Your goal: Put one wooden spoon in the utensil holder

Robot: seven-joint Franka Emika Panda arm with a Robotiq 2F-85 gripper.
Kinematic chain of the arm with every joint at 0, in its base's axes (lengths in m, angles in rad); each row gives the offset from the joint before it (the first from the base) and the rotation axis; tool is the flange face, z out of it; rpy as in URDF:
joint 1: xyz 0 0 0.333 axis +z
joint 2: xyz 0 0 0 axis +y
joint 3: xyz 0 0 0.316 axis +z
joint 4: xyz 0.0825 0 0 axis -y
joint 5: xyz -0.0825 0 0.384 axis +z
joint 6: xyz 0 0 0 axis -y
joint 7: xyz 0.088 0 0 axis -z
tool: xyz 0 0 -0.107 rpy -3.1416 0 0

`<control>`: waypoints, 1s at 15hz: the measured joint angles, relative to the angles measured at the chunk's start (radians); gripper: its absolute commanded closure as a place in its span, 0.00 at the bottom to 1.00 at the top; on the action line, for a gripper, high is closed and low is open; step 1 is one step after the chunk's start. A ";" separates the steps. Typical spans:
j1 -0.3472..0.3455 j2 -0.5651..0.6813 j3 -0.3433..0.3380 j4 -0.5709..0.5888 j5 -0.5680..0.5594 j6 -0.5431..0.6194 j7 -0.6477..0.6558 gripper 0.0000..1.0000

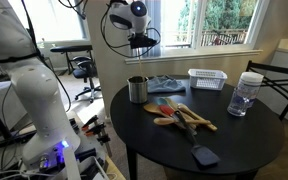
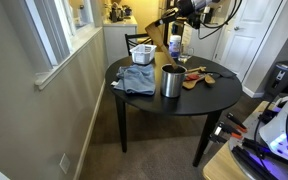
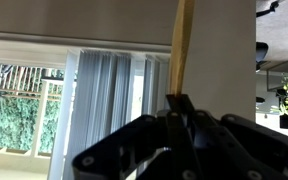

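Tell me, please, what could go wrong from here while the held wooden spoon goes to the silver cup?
1. The tool pinches only the wide, flat end of the long wooden spoon, so the spoon may swing or slip on the way down.
2. The small shiny silver metal cup has a narrow mouth and stands well below the tool. A slightly off descent could hit its rim and tip it over.
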State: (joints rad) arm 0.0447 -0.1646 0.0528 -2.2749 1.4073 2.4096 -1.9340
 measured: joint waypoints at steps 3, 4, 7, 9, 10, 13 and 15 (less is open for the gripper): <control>0.000 0.000 0.004 -0.025 -0.001 0.030 0.000 0.96; 0.000 0.000 0.006 -0.034 -0.002 0.043 0.000 0.96; 0.000 0.000 0.010 -0.067 -0.030 0.072 0.000 0.96; 0.000 -0.001 0.010 -0.091 -0.051 0.091 0.000 0.96; -0.001 -0.001 0.010 -0.101 -0.057 0.100 0.000 0.96; -0.002 -0.002 0.006 -0.123 -0.078 0.116 0.000 0.96; -0.002 -0.003 0.004 -0.131 -0.087 0.120 0.000 0.96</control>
State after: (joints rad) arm 0.0429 -0.1678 0.0567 -2.4063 1.3205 2.5291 -1.9338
